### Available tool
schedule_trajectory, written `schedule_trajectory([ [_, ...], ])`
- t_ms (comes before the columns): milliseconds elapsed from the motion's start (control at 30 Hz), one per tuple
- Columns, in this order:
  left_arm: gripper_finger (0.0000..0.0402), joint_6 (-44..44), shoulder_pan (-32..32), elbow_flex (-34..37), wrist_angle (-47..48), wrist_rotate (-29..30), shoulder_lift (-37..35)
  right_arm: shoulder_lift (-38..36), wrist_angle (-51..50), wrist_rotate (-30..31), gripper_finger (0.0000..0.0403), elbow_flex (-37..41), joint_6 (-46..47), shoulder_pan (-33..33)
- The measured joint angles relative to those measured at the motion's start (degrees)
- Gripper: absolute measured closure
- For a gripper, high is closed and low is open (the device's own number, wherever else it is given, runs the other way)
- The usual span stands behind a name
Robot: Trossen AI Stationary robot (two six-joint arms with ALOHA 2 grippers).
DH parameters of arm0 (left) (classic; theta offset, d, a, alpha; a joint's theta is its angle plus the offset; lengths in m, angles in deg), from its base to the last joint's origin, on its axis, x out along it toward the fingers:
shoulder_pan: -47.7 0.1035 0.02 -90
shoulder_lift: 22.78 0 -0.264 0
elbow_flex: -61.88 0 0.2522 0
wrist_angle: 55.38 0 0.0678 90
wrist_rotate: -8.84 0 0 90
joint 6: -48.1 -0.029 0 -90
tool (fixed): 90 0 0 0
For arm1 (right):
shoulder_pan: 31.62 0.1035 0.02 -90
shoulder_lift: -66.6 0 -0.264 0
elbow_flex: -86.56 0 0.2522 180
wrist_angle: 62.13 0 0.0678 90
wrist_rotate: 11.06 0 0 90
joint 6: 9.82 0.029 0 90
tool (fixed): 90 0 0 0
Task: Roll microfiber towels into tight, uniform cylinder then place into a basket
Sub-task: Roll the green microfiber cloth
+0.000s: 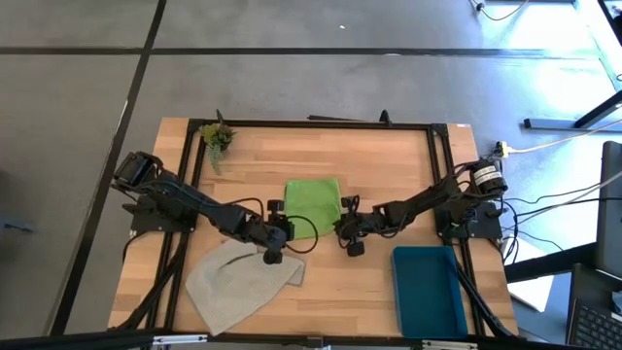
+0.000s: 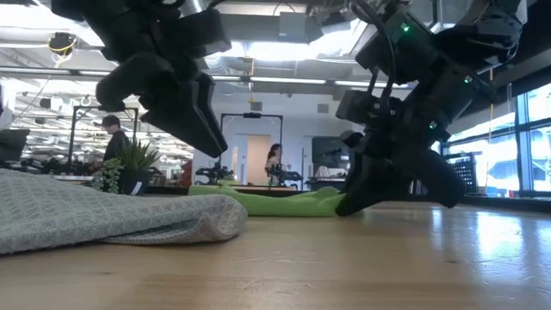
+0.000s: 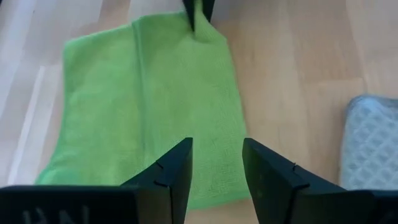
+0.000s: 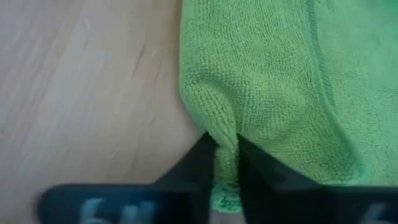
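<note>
We see the flat, bright lime-green microfiber towel (image 1: 313, 198) lying beyond and to the left of the rectangular teal plastic basket (image 1: 428, 289). The right gripper (image 4: 227, 163) pinches its near corner; the left gripper (image 3: 216, 172) hovers with fingers apart over its opposite edge.

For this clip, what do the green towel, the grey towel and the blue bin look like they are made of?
Green towel: soft looped microfibre, matte; the right wrist view shows a fine nubby pile, puckered where the right tool pinches its edge.
Grey towel: a woven or knit cloth with a small waffle-like grid, matte.
Blue bin: probably rigid plastic, judging by its smooth, even walls.
</note>
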Motion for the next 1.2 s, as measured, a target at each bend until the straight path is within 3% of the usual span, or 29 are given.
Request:
schedule_trajectory([
  [67, 0.0269, -0.01, 0.87, -0.11, -0.53, 0.02, 0.63, 0.07, -0.56, -0.93, 0.0388, -0.75, 0.80, -0.14],
  [367, 0.0269, 0.30, 5.09, 0.02, -0.44, -0.32, 6.49, 0.36, -8.89, -4.35, 0.0395, -6.61, 4.51, -0.41],
  [900, 0.0269, -0.01, 6.15, -0.24, -1.46, -2.92, 12.15, 0.30, -15.94, -25.06, 0.0396, -13.43, 14.28, -8.59],
  [1200, 0.0269, -0.10, 6.15, -0.27, -0.19, -3.41, 12.20, 0.23, -30.99, -26.17, 0.0392, -20.81, 14.34, -10.65],
])
